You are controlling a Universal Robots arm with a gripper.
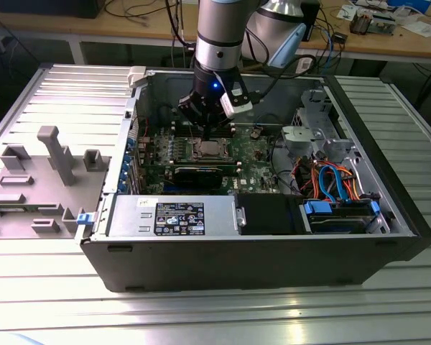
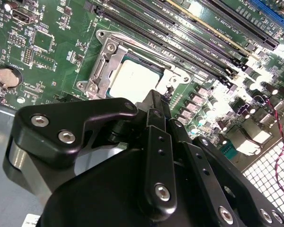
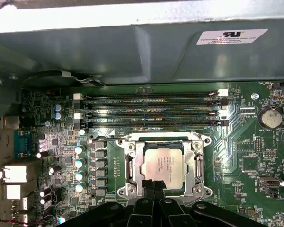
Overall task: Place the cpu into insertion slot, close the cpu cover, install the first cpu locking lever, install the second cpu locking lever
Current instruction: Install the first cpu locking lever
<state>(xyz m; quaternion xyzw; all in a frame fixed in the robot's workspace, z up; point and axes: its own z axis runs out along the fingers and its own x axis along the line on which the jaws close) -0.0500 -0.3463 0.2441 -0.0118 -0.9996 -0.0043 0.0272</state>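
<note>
One cpu (image 3: 162, 166) — just beyond the fingers (image 3: 150, 190)

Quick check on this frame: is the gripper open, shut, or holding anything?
Gripper: shut, fingers together with nothing held between them, tips close to the edge of the cpu.

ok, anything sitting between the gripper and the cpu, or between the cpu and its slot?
Nothing visible. The cpu already lies in the insertion slot, with the cpu cover framing it. The gripper hangs right at the slot's edge, with no cable or part between.
</note>
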